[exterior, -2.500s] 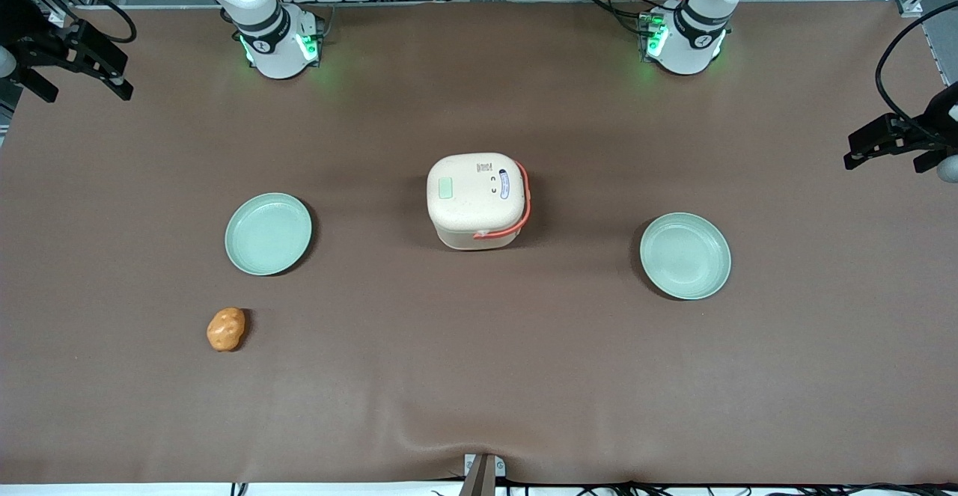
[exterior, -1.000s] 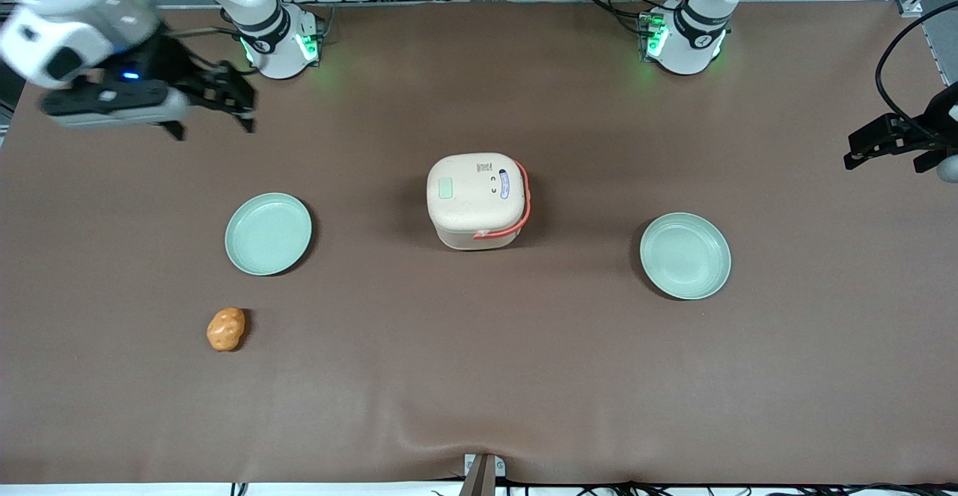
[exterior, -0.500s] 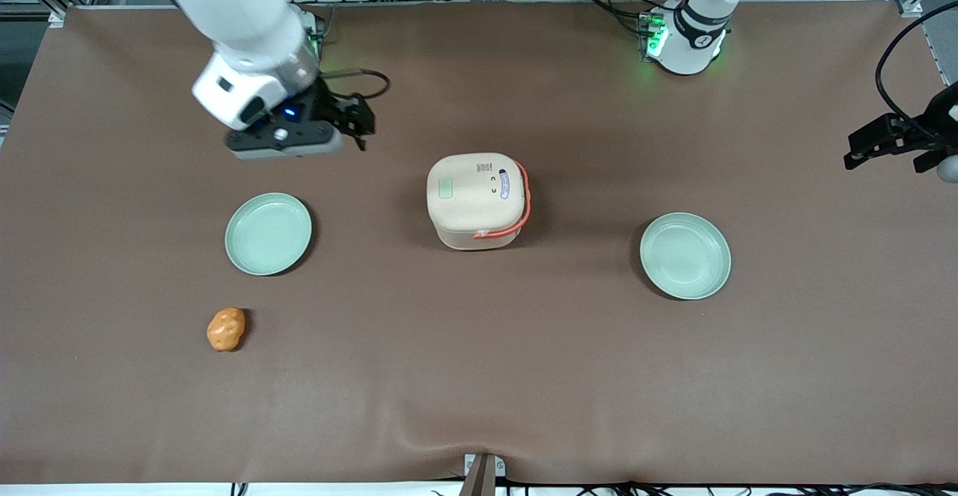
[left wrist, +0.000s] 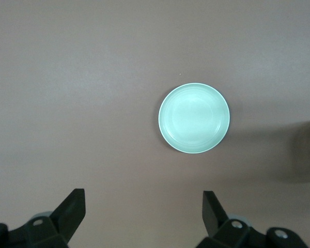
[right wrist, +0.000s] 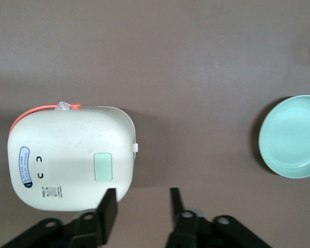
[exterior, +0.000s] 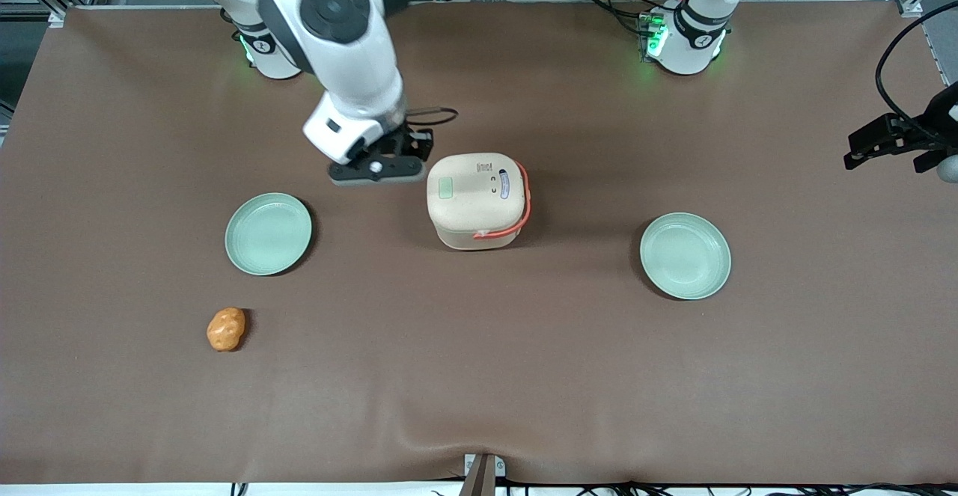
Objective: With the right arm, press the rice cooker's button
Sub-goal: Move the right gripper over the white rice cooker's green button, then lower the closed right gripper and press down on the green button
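Observation:
The rice cooker (exterior: 477, 198) stands mid-table, cream with a coral-red handle, lid closed. A pale green rectangular button (exterior: 446, 188) sits on the lid. The right arm reaches in, and its gripper (exterior: 410, 149) hovers beside the cooker on the working arm's side, slightly farther from the front camera. In the right wrist view the cooker (right wrist: 67, 155) and button (right wrist: 103, 167) show. The gripper (right wrist: 142, 192) is open and empty, and one finger (right wrist: 107, 204) overlaps the lid's edge.
A pale green plate (exterior: 268, 233) lies toward the working arm's end and also shows in the right wrist view (right wrist: 293, 136). A second plate (exterior: 685, 255) lies toward the parked arm's end. An orange potato-like object (exterior: 225, 329) lies nearer the front camera.
The right arm has swung in from the working arm's end of the table to just beside the cooker. The cooker, plates and orange object have not moved.

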